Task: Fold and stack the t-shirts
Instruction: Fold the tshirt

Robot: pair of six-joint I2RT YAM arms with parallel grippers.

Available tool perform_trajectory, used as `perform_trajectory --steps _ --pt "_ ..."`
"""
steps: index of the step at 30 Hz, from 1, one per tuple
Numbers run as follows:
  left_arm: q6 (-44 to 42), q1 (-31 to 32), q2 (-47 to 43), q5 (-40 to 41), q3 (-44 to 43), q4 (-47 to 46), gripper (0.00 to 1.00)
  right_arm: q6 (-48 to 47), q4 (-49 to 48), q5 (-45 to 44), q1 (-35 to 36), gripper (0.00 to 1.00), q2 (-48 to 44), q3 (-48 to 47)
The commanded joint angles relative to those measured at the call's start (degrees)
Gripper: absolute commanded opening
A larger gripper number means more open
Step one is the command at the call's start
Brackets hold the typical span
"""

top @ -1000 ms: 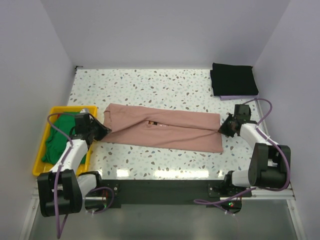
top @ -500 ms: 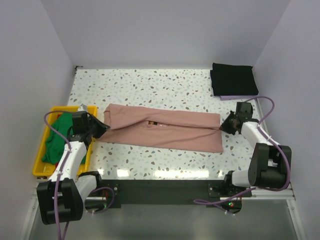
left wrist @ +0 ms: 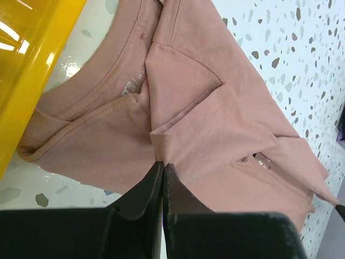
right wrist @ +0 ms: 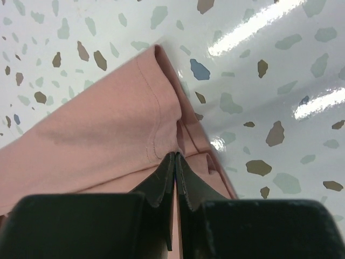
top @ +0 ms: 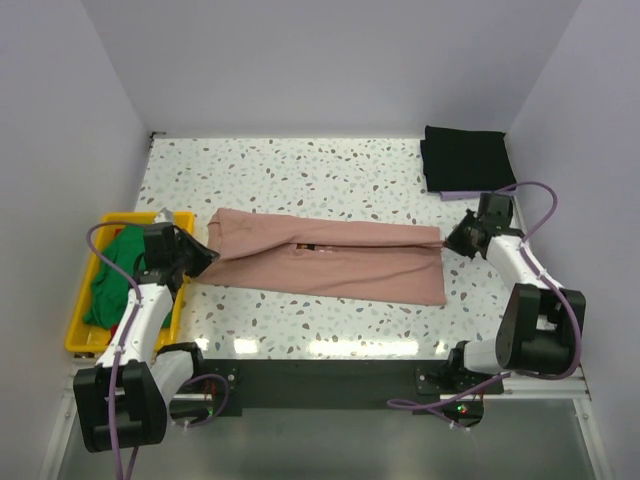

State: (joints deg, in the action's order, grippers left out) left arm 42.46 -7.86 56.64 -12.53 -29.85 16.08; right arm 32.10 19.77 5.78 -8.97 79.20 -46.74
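A pink t-shirt (top: pixel 330 258) lies stretched across the middle of the speckled table, folded lengthwise into a long band. My left gripper (top: pixel 205 260) is shut on the pink t-shirt (left wrist: pixel 205 108) at its left end, by the collar. My right gripper (top: pixel 450 240) is shut on the hem (right wrist: pixel 156 129) partway along the right end. In the left wrist view the gripper (left wrist: pixel 162 164) pinches a fold of cloth. In the right wrist view the gripper (right wrist: pixel 175 156) pinches the hem edge. A folded black t-shirt (top: pixel 466 158) lies at the back right.
A yellow bin (top: pixel 82 310) at the left table edge holds a green t-shirt (top: pixel 118 275). A pale purple cloth edge (top: pixel 470 194) peeks from under the black t-shirt. White walls close in both sides.
My right gripper has moved up and away with the folded-over layer's near right corner, straightening the upper edge. My left gripper has risen slightly, still shut on the cloth.
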Motion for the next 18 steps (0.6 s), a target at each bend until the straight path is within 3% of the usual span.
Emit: perform_trajectory --steps 1,10,16,18 --pt "-0.1 -0.4 -1.4 0.9 -1.7 0.9 0.00 -0.2 -0.6 0.2 -0.4 0.04 -0.4 1.8" --pt "2.2 -0.4 -0.2 0.7 2.6 2.0 0.00 -0.2 -2.4 1.3 -0.7 0.05 -0.9 7.7" --pt "3.1 -0.4 1.6 -2.2 4.3 0.4 0.00 0.1 -1.9 2.5 -0.7 0.17 -0.7 6.8" --pt "3.0 -0.4 1.7 -2.4 4.0 0.7 0.00 -0.1 -1.5 3.2 -0.7 0.27 -1.0 6.1"
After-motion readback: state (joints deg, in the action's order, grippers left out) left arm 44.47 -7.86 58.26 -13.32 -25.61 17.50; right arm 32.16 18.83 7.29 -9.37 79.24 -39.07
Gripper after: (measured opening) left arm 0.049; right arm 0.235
